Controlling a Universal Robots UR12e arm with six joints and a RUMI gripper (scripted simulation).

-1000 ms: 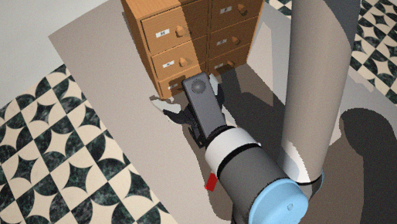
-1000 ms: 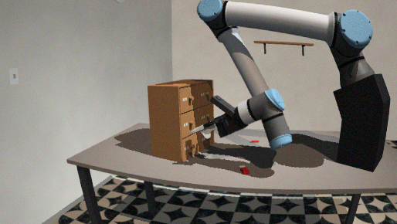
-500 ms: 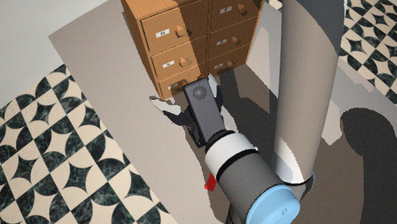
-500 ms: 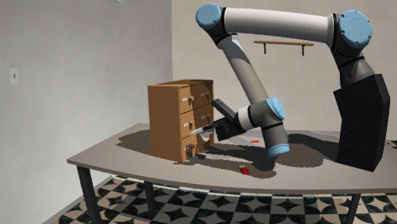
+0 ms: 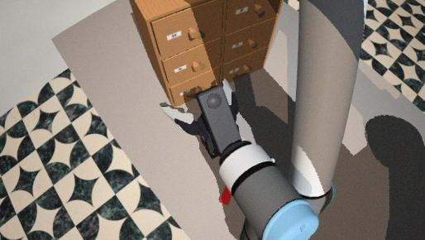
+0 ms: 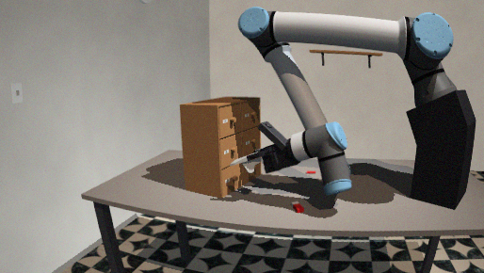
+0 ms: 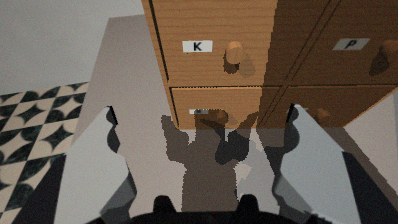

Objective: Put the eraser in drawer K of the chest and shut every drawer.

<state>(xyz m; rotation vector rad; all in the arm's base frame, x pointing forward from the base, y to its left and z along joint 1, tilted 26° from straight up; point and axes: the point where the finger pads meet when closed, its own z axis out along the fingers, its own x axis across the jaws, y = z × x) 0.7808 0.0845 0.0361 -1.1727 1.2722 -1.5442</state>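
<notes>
- Nearest the camera in the top view, the arm (image 5: 327, 95) (image 6: 336, 29) came down the right of the frame and bent toward its upper middle, apparently so the wrist could face the drawers; its links were smooth, rounded tubes in pale and dark grey with blue caps.
- Beneath everything spread the worktop (image 5: 124, 103) (image 6: 141, 198) (image 7: 125, 60), matt, greyish and straight-edged, crossed by hard shadows.
- On it the chest (image 5: 150, 50) (image 6: 200, 146) (image 7: 272, 40) stood upright, left of centre in the exterior view, its drawer fronts turned to the robot; a boxy body of orange-brown grained wood, every visible drawer shut.
- Its drawer marked K (image 5: 171, 74) (image 6: 224, 143) (image 7: 200, 70) sat in the middle row of the left column in the top view, a flat front with a pale label, and still needed opening.
- The pincer (image 5: 193, 93) (image 6: 237, 165) (image 7: 201, 106) was spread wide and empty, presumably to straddle a knob; its fingers were pale, curved and tapering.
- K's knob (image 5: 195, 66) (image 6: 233, 153) (image 7: 234, 52), rounded wood, stood untouched above the gap in the wrist view.
- A red block (image 5: 226, 196) (image 6: 298, 207) lay lower centre in both wider views, small and pale-ended in the exterior one: probably the eraser, though I cannot be sure.
- Thinner still, a flat red piece (image 6: 311, 172) lay right of centre in the exterior view.

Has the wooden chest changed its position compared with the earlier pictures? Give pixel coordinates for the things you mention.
No. In the top and exterior views, the wooden chest (image 5: 160, 64) (image 6: 200, 146) (image 7: 215, 65) stands at the same place against the table's edges.
</notes>
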